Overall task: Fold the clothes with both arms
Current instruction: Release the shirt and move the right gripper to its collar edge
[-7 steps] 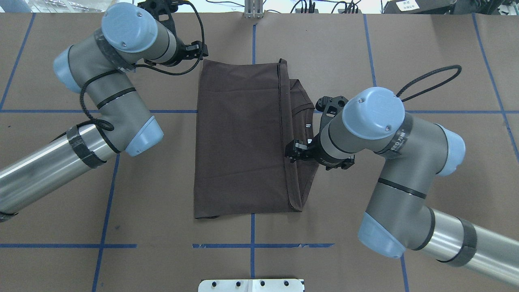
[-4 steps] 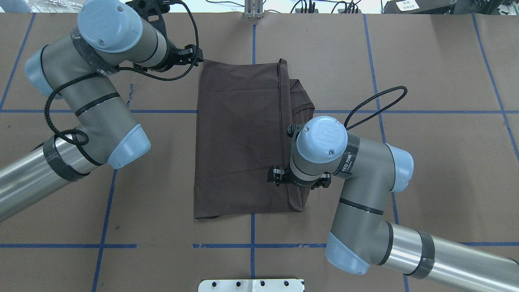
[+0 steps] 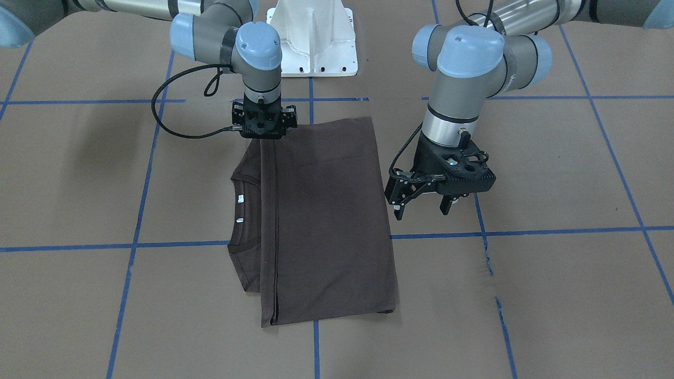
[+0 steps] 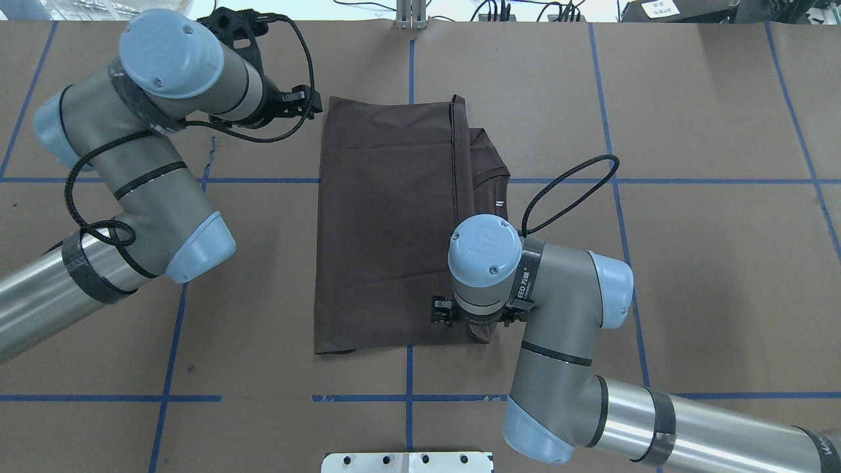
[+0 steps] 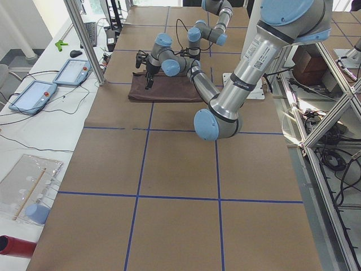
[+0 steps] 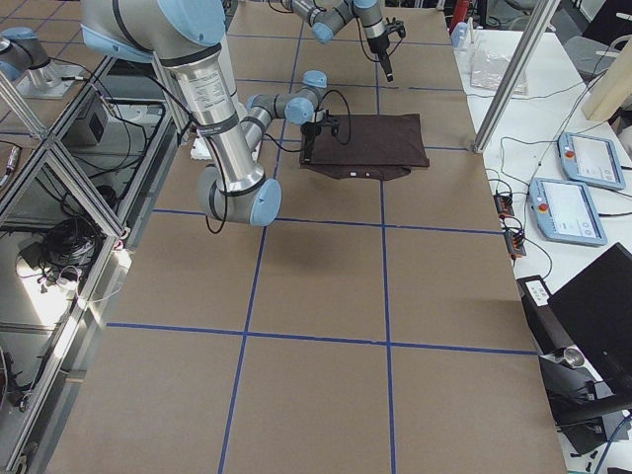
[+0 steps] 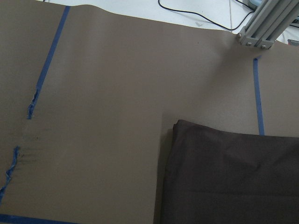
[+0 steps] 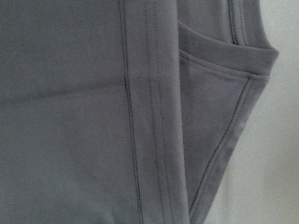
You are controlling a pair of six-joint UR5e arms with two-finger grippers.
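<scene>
The dark brown T-shirt [image 4: 387,223] lies flat on the table, folded into a tall rectangle. Its collar [image 3: 246,181] and white neck tags [image 3: 239,199] stick out past the hem on my right side. My left gripper [image 3: 421,209] is open and empty. It hovers just off the shirt's left edge, near the far left corner [image 4: 310,104]. My right gripper [image 3: 261,137] points straight down onto the shirt's near right corner, at the hem fold, and its jaws look spread. In the overhead view its wrist hides it. The right wrist view shows only the shirt and bare table.
The white pedestal base [image 3: 313,42] stands at the robot's side of the table. Blue tape lines [image 4: 407,397] cross the brown table cover. An aluminium post [image 7: 261,28] stands at the far edge. Teach pendants [image 5: 34,93] lie beyond the far edge.
My right arm has swung along the hem from the shirt's middle to its near right corner. My left gripper has drawn back a little to the left of the far corner.
</scene>
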